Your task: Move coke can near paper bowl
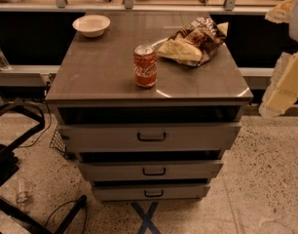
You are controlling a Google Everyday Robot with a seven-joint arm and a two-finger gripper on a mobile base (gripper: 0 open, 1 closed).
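bare countertop (102, 65) between coke can (145, 66) and paper bowl (91, 25); chip bag (193, 40) crowds the right; gripper (284, 84) apparently beyond it.

item 1: coke can (145, 66), upright on the cabinet top (100, 67). white coca-cola script across its red side (the only brand name that can be read here).
item 2: chip bag (195, 40), lying behind and to the right of the can. pale lettering on the brown and yellow wrapper, too crumpled to make out.
item 3: floor (266, 179), in front of the lowest drawer. a blue x-shaped cross mark (148, 217).
item 4: gripper (283, 87), pale, at the right edge of the view, beside the cabinet and off its top. nothing on it can be read.
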